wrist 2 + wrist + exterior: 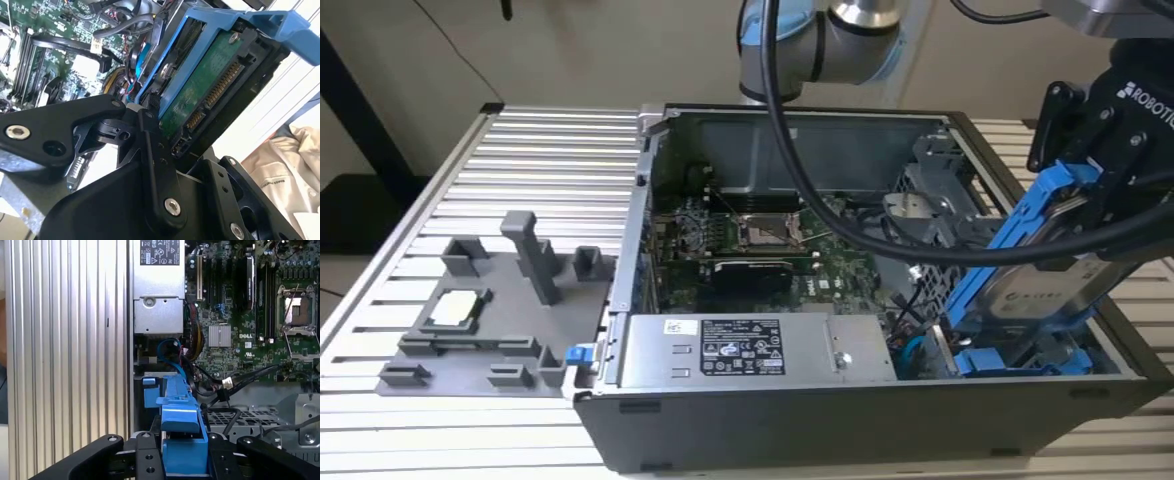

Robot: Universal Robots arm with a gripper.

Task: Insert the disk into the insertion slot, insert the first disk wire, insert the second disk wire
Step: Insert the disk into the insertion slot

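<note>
Disk (1047, 288), a flat rectangular silver-grey metal hard drive in a bright blue plastic carrier, is hanging tilted over the low grey metal insertion slot (1025, 362) with blue trim. Black pincer (1083, 195) is clamping its upper end. Judging the first step unfinished; seating is calling for squaring carrier to bay.

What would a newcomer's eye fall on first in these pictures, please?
The disk in its bright blue carrier, held tilted by the gripper at the open computer case's end on the exterior view's right. Next, the green motherboard at the case's middle and the grey power-supply box against its near wall.
</note>
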